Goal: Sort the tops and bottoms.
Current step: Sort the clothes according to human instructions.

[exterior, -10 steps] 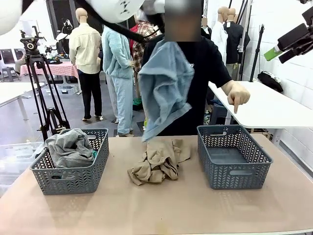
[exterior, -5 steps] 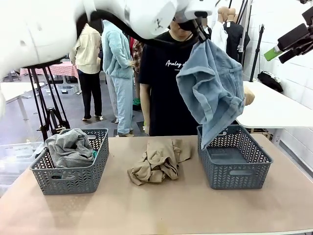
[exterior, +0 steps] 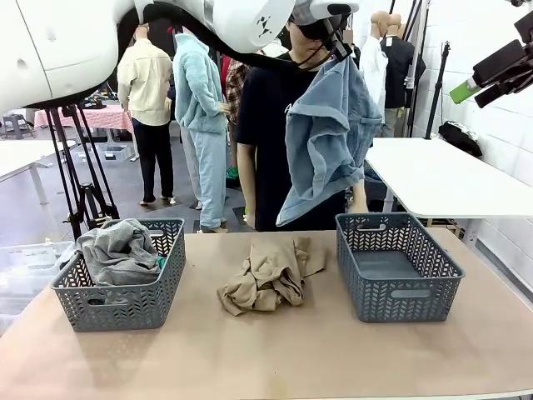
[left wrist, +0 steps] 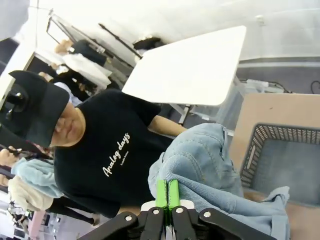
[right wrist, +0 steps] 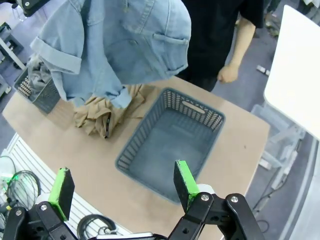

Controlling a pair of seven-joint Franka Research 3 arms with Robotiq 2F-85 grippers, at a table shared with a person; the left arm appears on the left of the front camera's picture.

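The bottoms, light blue denim shorts (exterior: 326,142), hang high in the air in front of the person, between the tan top and the right basket (exterior: 396,268). My left gripper (left wrist: 167,194) is shut on their upper edge, green pads pressed together on the denim (left wrist: 210,160). The tan top (exterior: 271,275) lies crumpled mid-table. A grey top (exterior: 117,250) fills the left basket (exterior: 125,296), with a sliver of teal top (exterior: 160,262) beside it. My right gripper (right wrist: 122,185) hovers open and empty high up to the right of the right basket (right wrist: 170,140), looking down on the shorts (right wrist: 125,45).
A person in a black T-shirt (exterior: 266,142) stands at the far table edge, one fist (right wrist: 227,74) near the right basket. A white table (exterior: 441,179) stands behind on the right, a tripod (exterior: 79,167) at back left. The brown tabletop (exterior: 275,358) is bare in front.
The left arm carried the shorts from mid-table to over the right basket; they have now swung back a little left. The person's pointing hand has dropped.
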